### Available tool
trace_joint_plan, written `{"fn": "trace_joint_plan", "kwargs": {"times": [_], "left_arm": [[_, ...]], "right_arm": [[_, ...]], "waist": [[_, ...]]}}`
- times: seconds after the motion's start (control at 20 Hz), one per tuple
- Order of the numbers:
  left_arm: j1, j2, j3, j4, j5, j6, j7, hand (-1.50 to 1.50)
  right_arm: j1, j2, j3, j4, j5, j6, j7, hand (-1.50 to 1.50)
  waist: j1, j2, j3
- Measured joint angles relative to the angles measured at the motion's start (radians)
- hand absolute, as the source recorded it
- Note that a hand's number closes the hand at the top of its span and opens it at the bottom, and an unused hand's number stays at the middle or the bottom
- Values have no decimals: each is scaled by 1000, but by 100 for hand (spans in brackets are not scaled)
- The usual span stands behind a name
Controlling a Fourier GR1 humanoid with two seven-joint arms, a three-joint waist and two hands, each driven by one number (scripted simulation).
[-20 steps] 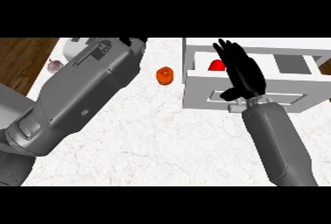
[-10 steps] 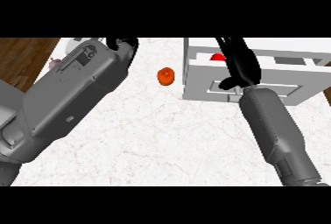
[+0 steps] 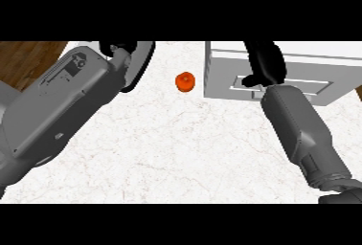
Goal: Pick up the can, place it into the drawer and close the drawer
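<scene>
The drawer (image 3: 283, 72) is showing as a white box front at the counter's far right, and no opening or inside is showing now, so it looks shut or very nearly so; the can is not visible anywhere, presumably inside, which is a judgement only. The right hand (image 3: 264, 62) is lying black and flat against the drawer front over the recessed rectangular panel, fingers looking straight rather than curled, holding nothing. To do the closing step well, judging from this: push square to the front, centred on the panel so the box is not skewing, and stop once the front is sitting flush with the cabinet. The left hand (image 3: 121, 48) is showing only as a dark bit at the top edge behind the big grey left forearm (image 3: 63, 100); cannot tell what it is doing. A small orange rounded object (image 3: 185, 81), looks like a fruit or vegetable with a darker centre, is sitting on the counter (image 3: 184, 153) just left of the drawer, apart from it and from both hands; keep the arm off it. The counter is white marble-like with faint grey veins, smooth and matte. The drawer is flat-faced, hard-edged, pale grey-white. The forearms are smooth grey casings, cylindrical on the right. Brown wood floor (image 3: 28, 62) is showing at top left.
</scene>
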Motion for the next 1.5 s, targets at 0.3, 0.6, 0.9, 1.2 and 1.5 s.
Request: {"fn": "trace_joint_plan", "kwargs": {"times": [0.3,0.6,0.9,1.2,1.5], "left_arm": [[6,13,-5,-52,-23,16,32,-150],[17,41,4,-97,-30,11,63,-150],[30,63,10,-133,-39,4,78,-150],[51,67,14,-155,-41,-3,82,-150],[70,81,14,-186,-45,4,95,-150]], "right_arm": [[-86,-29,-33,112,0,-40,1,-150],[-151,-52,-42,195,17,-33,29,-150],[-192,-73,-65,250,1,15,-11,-150],[-215,-67,-191,265,-136,112,-154,-150],[-228,-62,-350,263,-305,213,-259,-150]], "waist": [[11,13,6],[20,23,11],[28,31,15],[20,34,18],[18,28,19]]}}
